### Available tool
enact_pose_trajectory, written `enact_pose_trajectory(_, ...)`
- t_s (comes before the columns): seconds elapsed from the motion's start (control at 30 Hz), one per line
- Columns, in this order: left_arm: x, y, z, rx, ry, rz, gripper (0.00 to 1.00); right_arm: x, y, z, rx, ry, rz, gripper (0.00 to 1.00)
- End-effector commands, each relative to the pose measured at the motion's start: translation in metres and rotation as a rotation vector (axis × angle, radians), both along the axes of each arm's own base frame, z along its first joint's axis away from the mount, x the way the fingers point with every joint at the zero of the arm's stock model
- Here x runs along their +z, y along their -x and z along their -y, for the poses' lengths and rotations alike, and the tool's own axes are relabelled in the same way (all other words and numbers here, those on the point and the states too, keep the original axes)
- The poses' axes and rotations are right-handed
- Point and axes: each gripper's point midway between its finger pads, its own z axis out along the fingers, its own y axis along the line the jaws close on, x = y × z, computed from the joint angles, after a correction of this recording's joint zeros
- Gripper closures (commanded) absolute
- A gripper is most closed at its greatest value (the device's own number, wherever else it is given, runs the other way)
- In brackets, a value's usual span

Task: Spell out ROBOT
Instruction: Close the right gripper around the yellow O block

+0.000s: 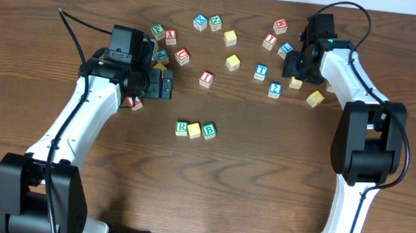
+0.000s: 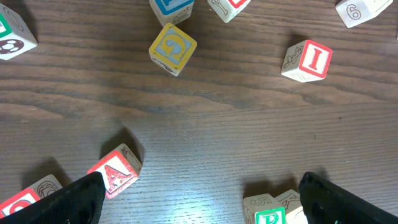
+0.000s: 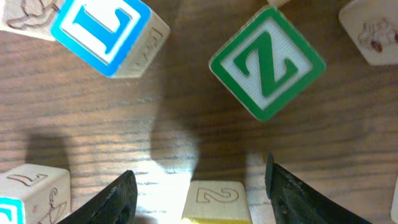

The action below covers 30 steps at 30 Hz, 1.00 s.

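Straddling a yellow cube [image 3: 216, 202] engraved 2, right end effector [image 3: 200, 186] gapes; left end effector [image 2: 202, 193] likewise

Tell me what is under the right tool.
Under the right tool, between its open jaws and untouched, sits a yellow-topped cube with a 2 carved on its visible side. Its top runs off the picture's edge, so anything printed there cannot be seen.

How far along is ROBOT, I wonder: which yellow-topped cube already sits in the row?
The yellow-topped cube lined up between the green R cube and the green B cube; the rest lie scattered singly farther up the table.
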Motion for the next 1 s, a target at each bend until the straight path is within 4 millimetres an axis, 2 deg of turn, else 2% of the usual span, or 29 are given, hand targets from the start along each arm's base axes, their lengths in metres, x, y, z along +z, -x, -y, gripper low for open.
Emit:
enact_pose_trajectory(0.0,-0.003,0.003,0.002,-0.021,0.002,-0.008,0.02,0.007,-0.002,-0.004,-0.036,-0.014,0.005,0.38)
enact_pose_trajectory(0.13,-0.003,0.003,0.002,-0.021,0.003,-0.008,0.02,0.004,0.006,-0.003,-0.053,-0.016,-0.029,0.35)
enact_pose_trajectory(0.33,-0.003,0.003,0.002,-0.021,0.003,-0.008,0.02,0.002,0.015,-0.002,-0.056,-0.011,-0.07,0.36)
enact_pose_trajectory(0.57,-0.003,0.003,0.002,-0.021,0.003,-0.008,0.02,0.002,0.015,-0.002,-0.057,-0.011,-0.069,0.5)
enact_pose_trajectory(0.77,-0.003,0.003,0.002,-0.021,0.003,-0.008,0.02,0.002,0.015,-0.002,-0.056,-0.011,-0.069,0.56)
enact_pose_trajectory(0.97,-0.003,0.003,0.002,-0.021,0.003,-0.008,0.02,0.001,0.016,-0.002,-0.056,-0.01,-0.074,0.56)
